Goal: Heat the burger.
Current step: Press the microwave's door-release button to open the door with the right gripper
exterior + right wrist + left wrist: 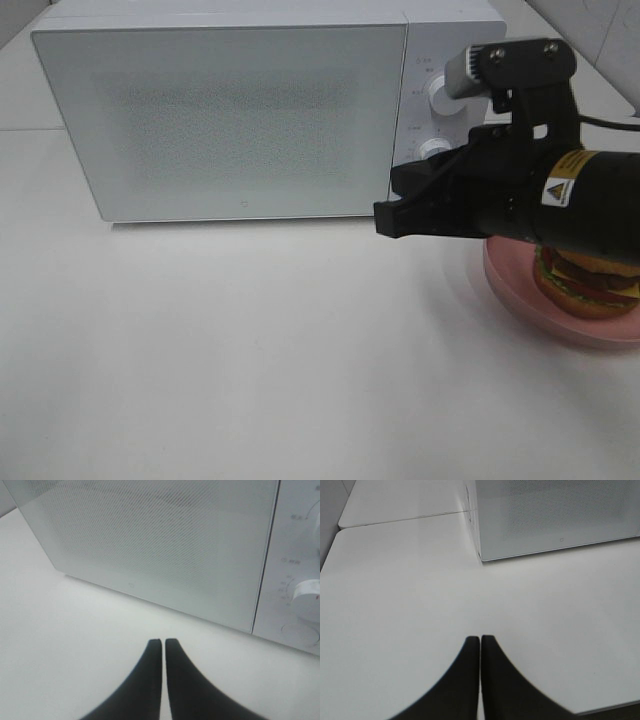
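White bench [250, 380]: the right end effector [386, 219], tips together and empty, hangs before the closed microwave [220, 110], the burger [590, 285] behind it, nearer the dials [437, 92].

There's the burger [588, 285], sitting upright on the pink plate [512, 296] at four o'clock in the high view: golden-brown bun, dark patty, flashes of red and green, top half hidden beneath the arm [590, 195].

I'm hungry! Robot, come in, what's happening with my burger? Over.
Both jaws shut, empty. Burger on pink plate right of microwave, not held. Microwave door closed, in the way.
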You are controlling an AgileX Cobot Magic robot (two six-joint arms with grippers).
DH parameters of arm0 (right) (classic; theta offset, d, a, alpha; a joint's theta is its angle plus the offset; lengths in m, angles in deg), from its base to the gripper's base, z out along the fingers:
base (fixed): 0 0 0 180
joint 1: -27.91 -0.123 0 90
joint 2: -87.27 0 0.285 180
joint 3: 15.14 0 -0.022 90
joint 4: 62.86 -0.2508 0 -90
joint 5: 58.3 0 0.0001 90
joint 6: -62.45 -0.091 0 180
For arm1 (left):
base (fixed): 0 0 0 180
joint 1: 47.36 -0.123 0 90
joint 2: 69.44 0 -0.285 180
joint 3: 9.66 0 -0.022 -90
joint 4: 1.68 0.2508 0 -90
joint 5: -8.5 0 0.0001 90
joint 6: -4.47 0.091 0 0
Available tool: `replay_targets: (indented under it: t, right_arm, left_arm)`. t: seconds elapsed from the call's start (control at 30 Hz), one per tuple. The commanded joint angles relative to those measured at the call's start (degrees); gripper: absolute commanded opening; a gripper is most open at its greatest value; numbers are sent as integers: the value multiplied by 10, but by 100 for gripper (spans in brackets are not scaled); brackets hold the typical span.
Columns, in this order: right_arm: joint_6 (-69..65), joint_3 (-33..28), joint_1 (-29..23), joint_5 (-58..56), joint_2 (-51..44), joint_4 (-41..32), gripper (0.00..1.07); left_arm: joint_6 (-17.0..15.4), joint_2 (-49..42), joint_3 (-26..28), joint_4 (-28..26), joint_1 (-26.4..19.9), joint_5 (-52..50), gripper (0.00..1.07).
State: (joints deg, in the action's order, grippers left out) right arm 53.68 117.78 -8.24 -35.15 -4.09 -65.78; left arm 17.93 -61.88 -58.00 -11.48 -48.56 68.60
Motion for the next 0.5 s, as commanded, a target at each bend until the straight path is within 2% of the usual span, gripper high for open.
replay_targets:
  t: [0.03,0.5]
  right_arm:
    - [-18,2,-5,33,51,-2,2]
    - [-22,2,-5,144,154,-2,5]
  left_arm:
    - [2,-11,0,-1,-1,-4,0]
    - [2,-11,0,-1,-1,-4,0]
